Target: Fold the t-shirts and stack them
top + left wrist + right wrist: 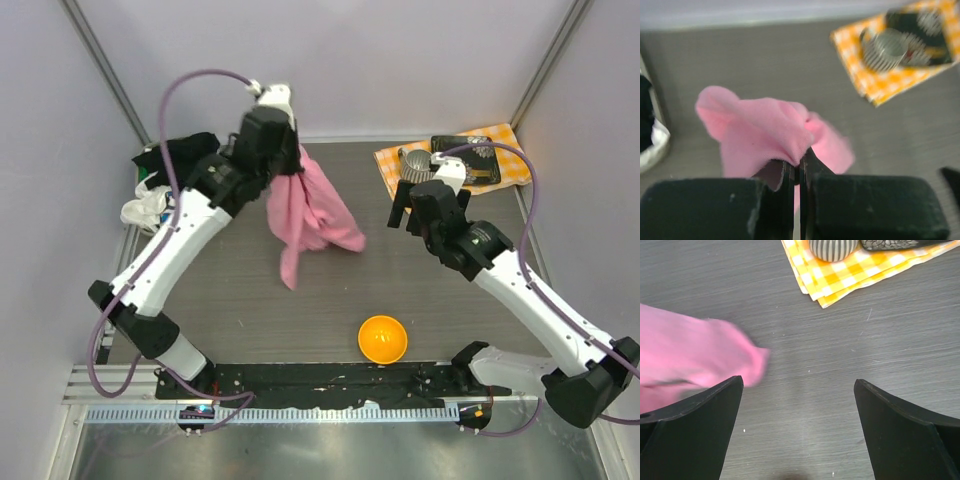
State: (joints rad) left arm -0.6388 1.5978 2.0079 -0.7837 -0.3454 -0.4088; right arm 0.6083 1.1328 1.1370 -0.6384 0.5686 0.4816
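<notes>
Top external: pink t-shirt [305, 212] dangles lengthwise, pinched in left gripper [291, 154], upper centre; right gripper [412, 212] gapes empty, rightward.

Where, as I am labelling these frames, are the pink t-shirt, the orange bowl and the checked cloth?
pink t-shirt [312, 215]: top view, middle of the bunched cloth.
orange bowl [382, 338]: top view, its hollow centre.
checked cloth [390, 165]: top view, bare left corner.

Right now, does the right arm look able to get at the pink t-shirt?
Probably yes. The right arm's fingers are open and face the pink t-shirt across bare table; nothing lies between. The left fingers pinch it up top.
</notes>
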